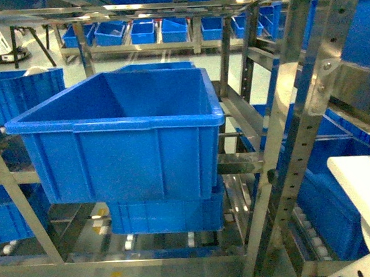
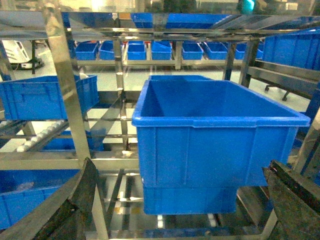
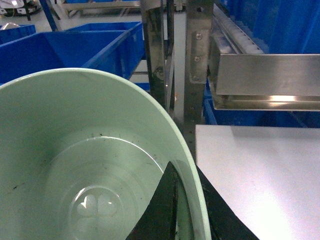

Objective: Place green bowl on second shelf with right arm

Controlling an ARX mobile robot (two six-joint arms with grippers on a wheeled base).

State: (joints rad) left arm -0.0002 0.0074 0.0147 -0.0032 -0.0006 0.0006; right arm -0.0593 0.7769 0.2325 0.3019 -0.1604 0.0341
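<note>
rim pinch already set: right gripper (image 3: 186,210) clamps the green bowl (image 3: 75,165) by its near-right wall. it looks light, stiff and slick, so grip firmly. left gripper (image 2: 180,200) hangs open; blue bin (image 1: 119,133) beyond.

Steel racks (image 1: 298,138) hold blue bins (image 1: 122,136); more bins (image 1: 142,32) line a far shelf across the pale floor (image 1: 167,58).
</note>
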